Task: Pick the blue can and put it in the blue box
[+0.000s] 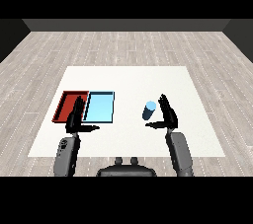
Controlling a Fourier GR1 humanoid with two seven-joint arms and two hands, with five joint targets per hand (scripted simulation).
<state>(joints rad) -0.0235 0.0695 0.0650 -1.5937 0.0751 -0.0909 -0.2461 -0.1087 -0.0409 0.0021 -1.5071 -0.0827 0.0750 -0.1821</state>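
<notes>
The blue can [149,110] is seen standing upright on the white bench [197,134], right of centre and well apart from both trays, with the right robot hand [167,114] raised just beside it on its right. That hand is held open, fingers straight and pointing up and the thumb stretched toward the can's base; nothing is gripped, and it cannot be told whether the thumb touches the can. The posture is judged to be a set-up for a sideways grasp, the palm being turned toward the can so the fingers can be closed round it. The left robot hand [76,117] is likewise kept open and empty, fingers straight, over the near edge of the red tray [64,103], with its thumb pointed toward the light blue tray [101,107]; it appears to be parked out of the working arm's way. The two trays are laid side by side, touching, at the left of the bench, the blue one nearer the can. A stretch of bare bench is left between the can and the blue tray, so a leftward carry is judged to be unobstructed, though the tray's raised rim would have to be cleared. Ample bench is left behind and right of the can; the near edge lies close behind both wrists.
</notes>
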